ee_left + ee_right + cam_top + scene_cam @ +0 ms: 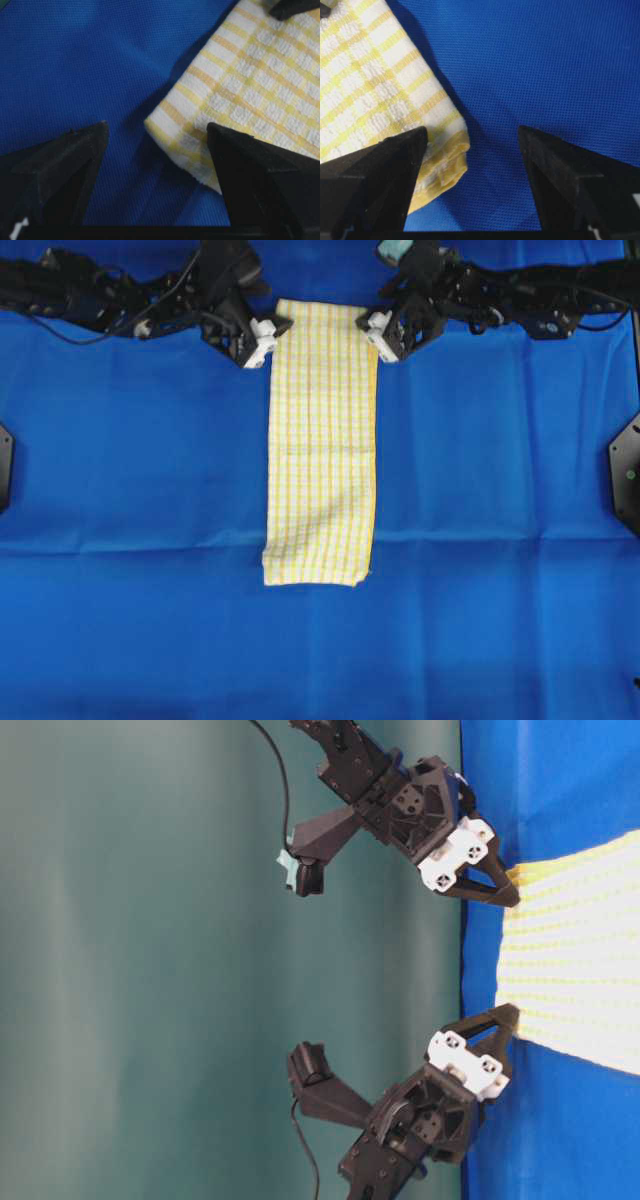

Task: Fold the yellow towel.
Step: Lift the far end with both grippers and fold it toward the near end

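The yellow towel (322,440) lies flat as a long, narrow folded strip down the middle of the blue sheet. My left gripper (262,340) is at its far left corner and my right gripper (378,338) at its far right corner. In the left wrist view the gripper (156,130) is open, and the towel (250,80) corner sits between the fingers, close to the right finger (250,170). In the right wrist view the gripper (471,131) is open too. There the towel (370,75) has a layered yellow hem corner beside the left finger (380,175).
A large plain blue sheet (480,490) covers the table under the towel. Black fixtures stand at the left edge (4,465) and right edge (625,475). The table-level view shows both grippers at the towel (570,950) end, before a teal backdrop (150,960).
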Motion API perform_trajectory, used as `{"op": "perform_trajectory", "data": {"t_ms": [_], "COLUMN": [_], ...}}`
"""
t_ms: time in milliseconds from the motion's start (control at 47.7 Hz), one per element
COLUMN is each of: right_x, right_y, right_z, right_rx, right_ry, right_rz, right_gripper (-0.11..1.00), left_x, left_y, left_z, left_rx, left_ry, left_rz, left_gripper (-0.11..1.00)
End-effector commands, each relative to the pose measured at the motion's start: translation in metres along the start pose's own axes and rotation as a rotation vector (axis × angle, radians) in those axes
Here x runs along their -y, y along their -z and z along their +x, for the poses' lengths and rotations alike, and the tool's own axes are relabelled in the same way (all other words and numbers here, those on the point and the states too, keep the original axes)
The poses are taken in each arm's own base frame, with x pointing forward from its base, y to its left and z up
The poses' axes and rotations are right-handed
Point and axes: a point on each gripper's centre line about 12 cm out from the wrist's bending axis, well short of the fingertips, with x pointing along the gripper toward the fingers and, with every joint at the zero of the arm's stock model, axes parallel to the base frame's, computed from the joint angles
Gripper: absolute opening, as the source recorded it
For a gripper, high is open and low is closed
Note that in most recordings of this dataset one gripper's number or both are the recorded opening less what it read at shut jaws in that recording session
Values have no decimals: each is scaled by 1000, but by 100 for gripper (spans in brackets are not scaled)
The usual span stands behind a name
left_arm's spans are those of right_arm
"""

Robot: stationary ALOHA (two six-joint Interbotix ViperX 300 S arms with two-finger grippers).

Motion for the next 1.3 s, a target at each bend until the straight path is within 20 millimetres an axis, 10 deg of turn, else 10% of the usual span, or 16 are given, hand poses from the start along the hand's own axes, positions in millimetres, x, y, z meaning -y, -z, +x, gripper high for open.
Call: {"op": "perform_trajectory", "data": {"t_ms": [0, 147, 357, 965, 1280], "right_x": [-2, -3, -5, -6, -14], "right_y": [-8, -7, -7, -26, -49], "right_z": [-2, -2, -1, -3, -35], "right_rx": [27, 22, 25, 80, 142], "right_ry": [-5, -6, -11, -20, -41], "right_rz": [24, 27, 7, -42, -49], "right_gripper": [74, 62, 10, 5, 5], "left_x": [-2, -3, -3, -3, 4], "left_y": [-12, -8, -4, -16, -41], "left_z": [3, 5, 6, -1, -26], "left_rx": [36, 25, 14, 43, 93], "left_ry": [-4, -6, -7, -5, 11], "left_rz": [-9, -9, -9, -11, -3], "left_gripper": [72, 51, 4, 4, 4]}}
